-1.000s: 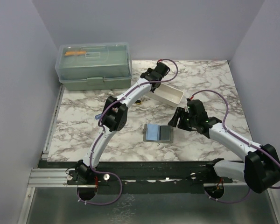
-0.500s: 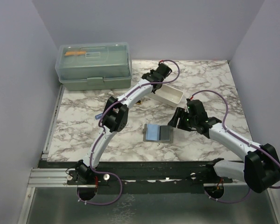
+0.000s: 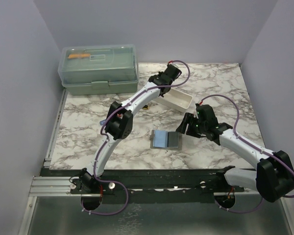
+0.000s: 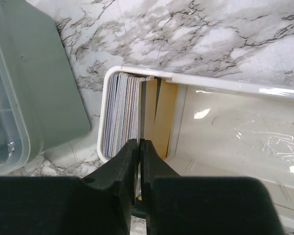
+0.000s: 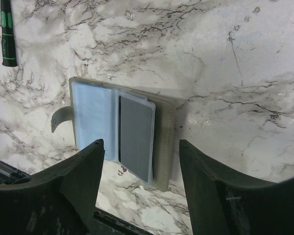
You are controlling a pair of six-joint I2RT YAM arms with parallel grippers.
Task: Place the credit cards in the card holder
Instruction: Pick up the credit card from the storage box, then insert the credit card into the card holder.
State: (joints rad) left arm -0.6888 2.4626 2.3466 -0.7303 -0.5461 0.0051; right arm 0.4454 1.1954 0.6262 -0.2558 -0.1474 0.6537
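Your grey-olive folding card holder (image 3: 165, 140) is lying open flat on the marbled surface (image 3: 83, 129), with a light blue card (image 5: 90, 117) in its left half and a dark grey pocket beside that. Your right gripper (image 5: 141, 143) hangs right above it, jaws spread wide with nothing in them. The other thin credit cards (image 4: 121, 110) stand on edge at one end of the long white plastic tray (image 4: 235, 86). There your left gripper (image 4: 138, 143) has its jaws pinched almost together on one card's edge.

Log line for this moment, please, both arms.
left gripper: shut on one of the credit cards standing in white tray | right gripper: open, by card holder | card holder: open flat on table
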